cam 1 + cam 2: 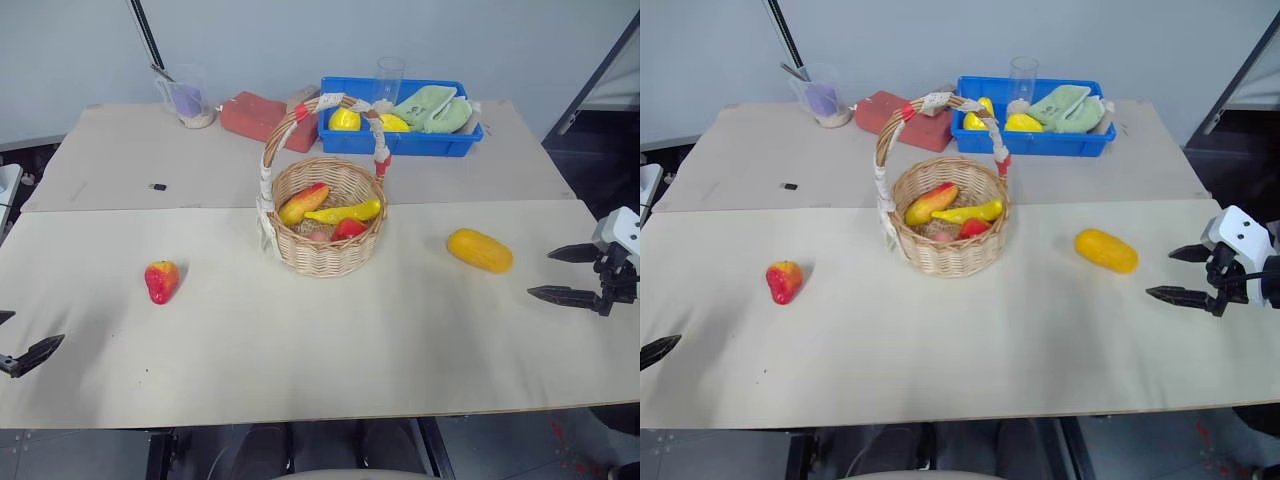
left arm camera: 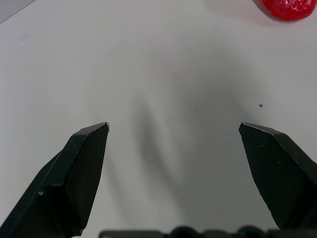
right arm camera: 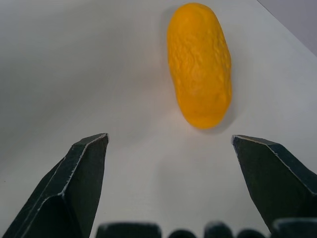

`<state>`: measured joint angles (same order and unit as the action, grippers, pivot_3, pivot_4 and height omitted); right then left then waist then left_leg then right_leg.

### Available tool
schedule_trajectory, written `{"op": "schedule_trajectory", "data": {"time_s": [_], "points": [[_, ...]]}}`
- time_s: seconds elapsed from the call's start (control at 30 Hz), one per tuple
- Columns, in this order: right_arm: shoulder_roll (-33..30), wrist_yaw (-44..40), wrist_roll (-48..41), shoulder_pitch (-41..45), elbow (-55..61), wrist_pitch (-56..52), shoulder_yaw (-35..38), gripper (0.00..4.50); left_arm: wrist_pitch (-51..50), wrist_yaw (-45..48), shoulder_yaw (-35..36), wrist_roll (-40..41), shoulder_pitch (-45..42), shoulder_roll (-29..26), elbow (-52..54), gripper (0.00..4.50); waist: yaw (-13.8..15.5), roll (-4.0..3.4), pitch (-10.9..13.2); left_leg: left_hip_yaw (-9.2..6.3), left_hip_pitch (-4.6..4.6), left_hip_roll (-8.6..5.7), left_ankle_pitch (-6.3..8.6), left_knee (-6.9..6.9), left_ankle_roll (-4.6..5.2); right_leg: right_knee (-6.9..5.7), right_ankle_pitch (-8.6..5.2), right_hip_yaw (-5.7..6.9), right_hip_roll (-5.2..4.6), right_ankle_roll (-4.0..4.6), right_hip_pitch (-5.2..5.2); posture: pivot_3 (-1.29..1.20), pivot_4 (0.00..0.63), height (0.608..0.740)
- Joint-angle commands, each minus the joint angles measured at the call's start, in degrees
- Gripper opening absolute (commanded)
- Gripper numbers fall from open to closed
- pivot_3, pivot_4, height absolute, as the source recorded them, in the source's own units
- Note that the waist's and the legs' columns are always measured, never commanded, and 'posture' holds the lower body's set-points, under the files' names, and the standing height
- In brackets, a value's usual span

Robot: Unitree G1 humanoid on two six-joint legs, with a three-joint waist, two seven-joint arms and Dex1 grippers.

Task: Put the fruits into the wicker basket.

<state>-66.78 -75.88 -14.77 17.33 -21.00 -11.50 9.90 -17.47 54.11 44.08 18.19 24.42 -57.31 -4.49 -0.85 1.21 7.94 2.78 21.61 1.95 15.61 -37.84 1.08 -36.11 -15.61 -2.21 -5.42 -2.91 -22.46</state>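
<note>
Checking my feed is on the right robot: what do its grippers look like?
Both grippers have two black, wedge-shaped fingers tapering to pointed tips. The right gripper sits on a black wrist with a white housing above it. The left gripper's fingers look the same.

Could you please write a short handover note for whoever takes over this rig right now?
Left claw: open, empty, low over the table's left edge, short of the red fruit.
Right claw: open, empty, facing the orange-yellow fruit without touching it.
Wicker basket: mid-table, upright, already holding some fruit.
Done: neither loose fruit picked up yet.
Left: grasp the red fruit on the basket's left and the orange-yellow fruit on its right, and drop both into the basket.
</note>
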Motion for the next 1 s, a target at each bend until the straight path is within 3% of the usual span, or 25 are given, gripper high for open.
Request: {"op": "schedule_trajectory", "data": {"time_s": [0.03, 0.43, 0.67, 0.8, 1.0], "points": [[-0.32, -0.11, -0.62, 0.62, 0.73, 0.31, 1.39, 4.40, -0.44, 0.17, 2.32, 0.55, -0.49, -0.05, 1.18, 4.50, 0.01, 0.00, 0.00, 0.00, 0.00, 0.00, 0.00, 0.00, 0.00, 0.00, 0.00, 0.00, 0.00, 0.00, 0.00, 0.00, 0.150, 0.740], [0.62, 0.47, -0.76, 1.03, 0.46, 0.50, 1.65, 4.40, 3.41, 4.12, 3.60, 1.55, -1.71, 0.96, 0.70, 4.50, 0.00, 0.00, 0.00, 0.01, 0.00, 0.00, 0.00, 0.00, -0.01, 0.00, 0.00, 0.00, -0.02, 0.00, 0.00, 0.00, 0.150, 0.740], [1.70, 0.37, -1.52, 1.65, 1.85, -0.25, 1.58, 4.40, -3.00, 1.56, 3.71, 5.84, -5.23, 3.43, 3.55, 4.50, 0.01, -0.01, -0.01, 0.02, -0.01, -0.02, 0.00, 0.00, -0.01, -0.02, 0.00, 0.00, -0.02, -0.01, 0.01, 0.00, 0.150, 0.740], [1.69, -1.25, -4.72, 0.21, 8.00, -4.02, 2.60, 4.40, -10.18, -3.24, 0.48, 9.09, -8.46, 7.24, 9.38, 4.50, 0.09, -0.01, -0.01, 0.04, -0.01, -0.02, 0.00, 0.00, 0.00, -0.06, 0.01, 0.00, -0.02, -0.02, 0.02, 0.00, 0.150, 0.740], [0.48, -3.66, -15.84, -0.23, 26.00, -16.68, 4.29, 4.40, -18.32, -10.29, -5.54, 12.38, -14.47, 12.07, 15.89, 4.50, 0.15, 0.00, -0.01, -0.03, -0.02, 0.00, 0.00, -0.02, 0.00, -0.11, 0.02, 0.00, 0.04, -0.04, 0.05, 0.00, 0.150, 0.740]]}}
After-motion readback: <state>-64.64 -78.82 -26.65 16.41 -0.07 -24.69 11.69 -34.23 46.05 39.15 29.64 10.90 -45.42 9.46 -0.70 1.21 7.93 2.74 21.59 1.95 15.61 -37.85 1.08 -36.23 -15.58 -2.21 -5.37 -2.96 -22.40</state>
